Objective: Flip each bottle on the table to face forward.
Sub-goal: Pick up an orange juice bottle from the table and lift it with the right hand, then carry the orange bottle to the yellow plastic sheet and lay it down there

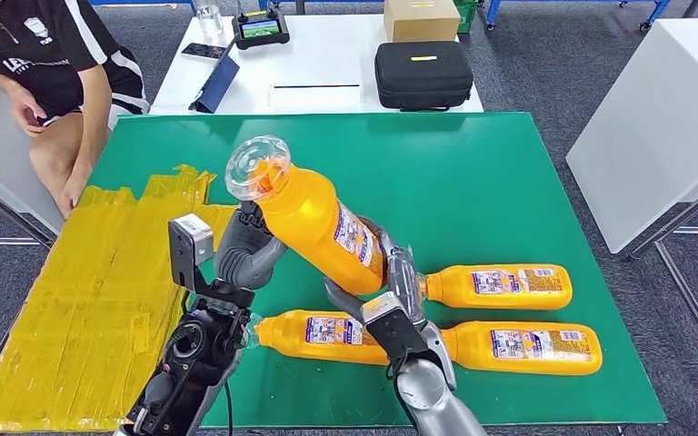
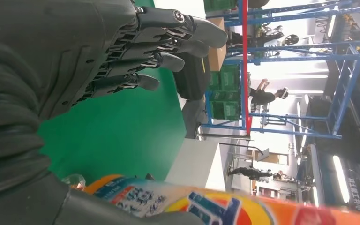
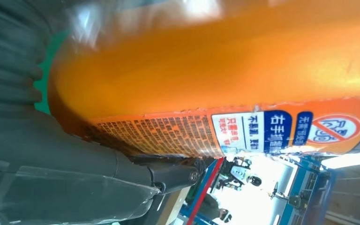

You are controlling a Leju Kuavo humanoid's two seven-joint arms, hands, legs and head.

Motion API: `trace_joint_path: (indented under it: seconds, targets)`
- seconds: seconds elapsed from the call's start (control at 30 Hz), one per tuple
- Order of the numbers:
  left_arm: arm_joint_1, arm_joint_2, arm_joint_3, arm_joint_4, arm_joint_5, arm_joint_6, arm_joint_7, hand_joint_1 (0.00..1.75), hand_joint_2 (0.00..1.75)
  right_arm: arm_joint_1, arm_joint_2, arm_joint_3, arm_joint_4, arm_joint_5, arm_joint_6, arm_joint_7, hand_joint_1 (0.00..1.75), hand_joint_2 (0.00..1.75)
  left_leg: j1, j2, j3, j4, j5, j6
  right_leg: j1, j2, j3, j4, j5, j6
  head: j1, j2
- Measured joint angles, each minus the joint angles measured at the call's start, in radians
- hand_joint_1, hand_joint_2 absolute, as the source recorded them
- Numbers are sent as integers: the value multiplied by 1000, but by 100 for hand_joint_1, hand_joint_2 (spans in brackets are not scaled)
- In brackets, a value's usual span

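An orange bottle (image 1: 314, 218) with a clear cap (image 1: 256, 168) is lifted off the green table (image 1: 473, 173), tilted with the cap up and to the left. My right hand (image 1: 393, 286) grips its lower end; in the right wrist view the bottle (image 3: 215, 70) shows its back label. My left hand (image 1: 247, 250) sits under the bottle's upper part. In the left wrist view its fingers (image 2: 168, 44) are spread, with the bottle (image 2: 215, 208) beside the thumb. Three more orange bottles lie on their sides: one front centre (image 1: 323, 334), two at the right (image 1: 509, 286), (image 1: 523, 347).
A patch of yellow tape (image 1: 82, 300) covers the table's left part. A person (image 1: 45, 82) sits at the far left corner. A white table behind holds a black case (image 1: 423, 74), a box (image 1: 421, 18) and a tablet (image 1: 260, 29). Another white table (image 1: 654, 118) stands at the right.
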Motion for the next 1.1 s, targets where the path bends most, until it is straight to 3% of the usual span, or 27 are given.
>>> trace_joint_path:
  seconds: [0.17, 0.3, 0.73, 1.1]
  targets:
    - [4, 9, -19, -31, -23, 16, -33, 0, 175, -24, -2, 13, 19, 6, 8, 18, 175, 175, 0, 0, 0, 0, 0, 0, 0, 0, 0, 0, 0, 0, 0, 0]
    - [14, 15, -37, -64, -47, 29, -44, 0, 175, -40, -5, 3, 30, -21, -39, 16, 175, 175, 0, 0, 0, 0, 0, 0, 0, 0, 0, 0, 0, 0, 0, 0]
    - [33, 21, -49, -74, -54, 43, -55, 0, 175, -45, -24, -118, -6, -122, -178, -33, 175, 175, -1, 0, 0, 0, 0, 0, 0, 0, 0, 0, 0, 0, 0, 0]
    - [43, 19, -63, -89, -73, 42, -56, 0, 175, -55, -18, -108, 19, 39, -172, 38, 175, 175, -1, 0, 0, 0, 0, 0, 0, 0, 0, 0, 0, 0, 0, 0]
